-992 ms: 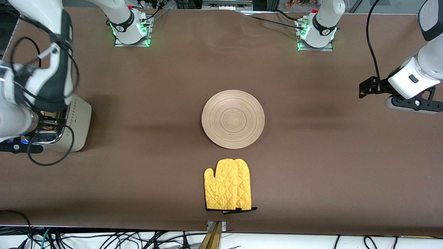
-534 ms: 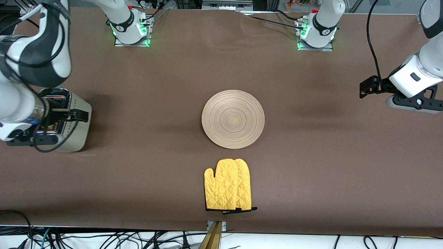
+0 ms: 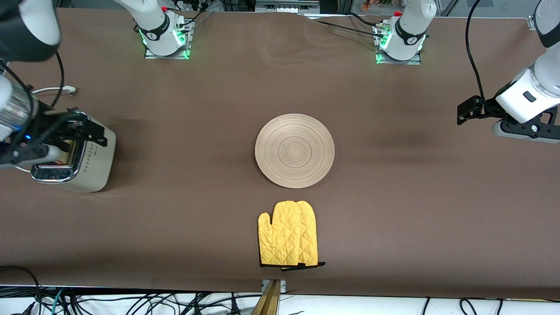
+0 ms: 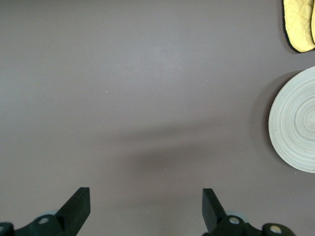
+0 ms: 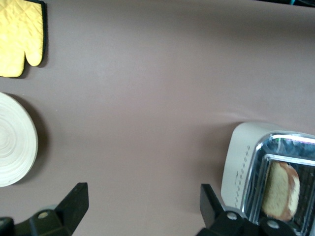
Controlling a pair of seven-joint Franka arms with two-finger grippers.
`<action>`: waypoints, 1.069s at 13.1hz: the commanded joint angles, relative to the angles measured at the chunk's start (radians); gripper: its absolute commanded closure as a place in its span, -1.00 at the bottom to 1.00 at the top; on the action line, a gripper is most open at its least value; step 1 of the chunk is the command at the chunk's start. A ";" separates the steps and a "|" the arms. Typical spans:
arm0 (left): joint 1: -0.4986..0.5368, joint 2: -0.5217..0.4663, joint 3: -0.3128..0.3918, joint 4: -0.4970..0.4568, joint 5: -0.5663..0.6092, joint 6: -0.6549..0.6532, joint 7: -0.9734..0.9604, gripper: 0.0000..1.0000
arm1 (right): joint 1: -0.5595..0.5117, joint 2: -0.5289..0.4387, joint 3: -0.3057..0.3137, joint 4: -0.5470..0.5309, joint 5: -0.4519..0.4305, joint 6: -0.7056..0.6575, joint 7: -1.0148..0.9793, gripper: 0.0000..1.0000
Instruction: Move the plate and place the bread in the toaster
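The plate (image 3: 294, 151) lies flat at the middle of the table; its edge also shows in the left wrist view (image 4: 295, 123) and the right wrist view (image 5: 15, 140). The toaster (image 3: 89, 164) stands at the right arm's end of the table. The bread (image 5: 280, 191) sits upright in one of its slots. My right gripper (image 3: 33, 153) hangs over the toaster, open and empty (image 5: 142, 199). My left gripper (image 3: 523, 130) waits in the air over bare cloth at the left arm's end, open and empty (image 4: 145, 199).
A yellow oven mitt (image 3: 288, 234) lies nearer to the front camera than the plate. The toaster's white cord (image 3: 52, 90) trails on the brown cloth (image 3: 393, 210) farther from the camera than the toaster.
My right arm has lifted and shifted over the toaster, uncovering the cord. My left gripper has drifted slightly. Plate and mitt have not moved.
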 commanded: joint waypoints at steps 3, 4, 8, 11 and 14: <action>0.002 0.023 0.003 0.031 -0.012 0.000 0.005 -1.00 | -0.159 -0.167 0.203 -0.215 -0.112 0.011 -0.001 -1.00; 0.004 0.021 0.002 0.031 -0.012 0.000 0.008 -1.00 | -0.167 -0.167 0.220 -0.217 -0.121 0.008 -0.001 -1.00; 0.004 0.021 0.000 0.029 -0.024 0.037 0.021 -1.00 | -0.167 -0.167 0.228 -0.216 -0.121 -0.013 0.077 -1.00; 0.000 0.023 -0.001 0.031 -0.020 0.034 0.020 -1.00 | -0.167 -0.152 0.225 -0.207 -0.120 -0.012 0.075 -1.00; 0.000 0.020 -0.006 0.031 -0.012 0.030 0.018 -1.00 | -0.165 -0.140 0.223 -0.187 -0.121 -0.013 0.073 -1.00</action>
